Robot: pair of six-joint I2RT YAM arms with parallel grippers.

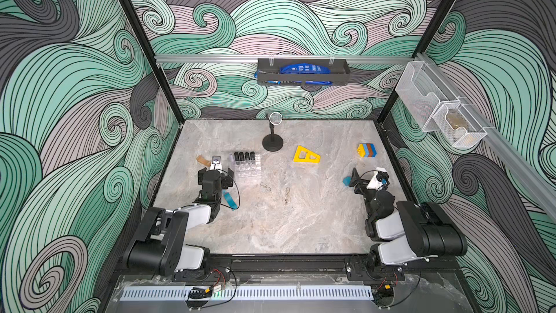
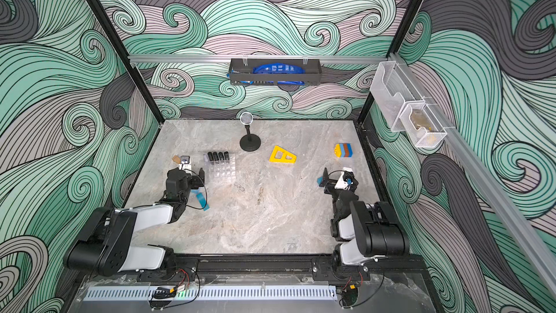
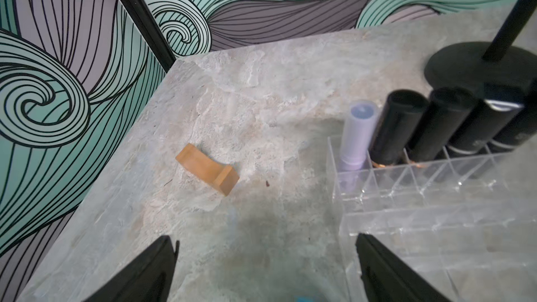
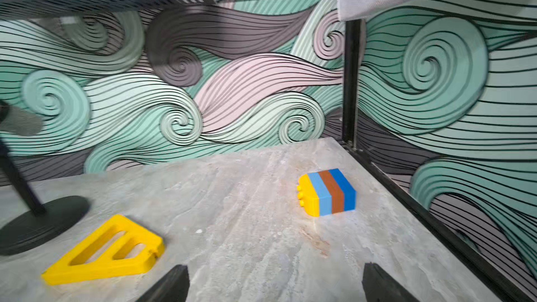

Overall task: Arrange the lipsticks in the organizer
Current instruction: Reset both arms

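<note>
Several black lipsticks stand side by side in the back row of the clear organizer, left of the table's middle. In the left wrist view the lipsticks lean in their compartments, and the organizer holds a pale lilac tube in its corner cell. My left gripper hangs open and empty just left of the organizer, above bare table. My right gripper is open and empty at the right side.
A black microphone stand rises behind the organizer. A yellow triangular frame and a striped brick block lie at the back right. A small wooden piece lies ahead of my left gripper.
</note>
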